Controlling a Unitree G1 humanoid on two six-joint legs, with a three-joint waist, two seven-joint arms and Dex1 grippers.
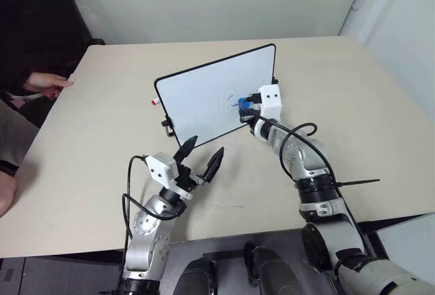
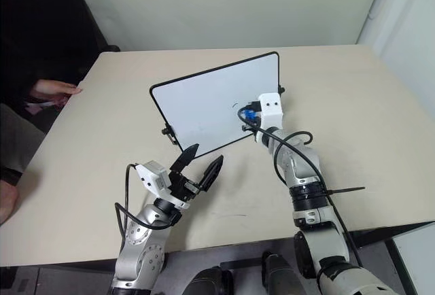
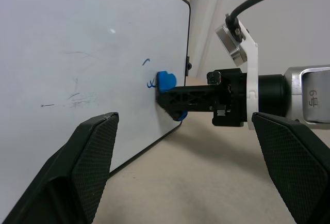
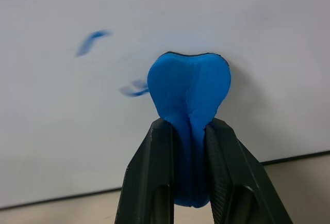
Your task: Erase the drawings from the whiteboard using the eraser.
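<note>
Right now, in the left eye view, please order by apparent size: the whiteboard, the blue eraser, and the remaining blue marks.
1. White rectangular whiteboard with thin black frame, far the largest.
2. Small bright blue eraser block, partly hidden by the right gripper that holds it.
3. Blue marker drawings: faint; comparable to the eraser, ranking unsure.

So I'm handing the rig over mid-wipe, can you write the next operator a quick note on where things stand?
Right gripper: shut on the blue eraser, pressing it against the whiteboard near its lower right part.
Left gripper: open, holding nothing, hovering in front of the board's lower edge.
Done: most of the drawings are wiped to faint grey smears.
Left: a few short blue strokes beside the eraser, plus the faint residue. A red-capped marker pokes out behind the board's left edge; a person's hand rests at the table's far left.
</note>
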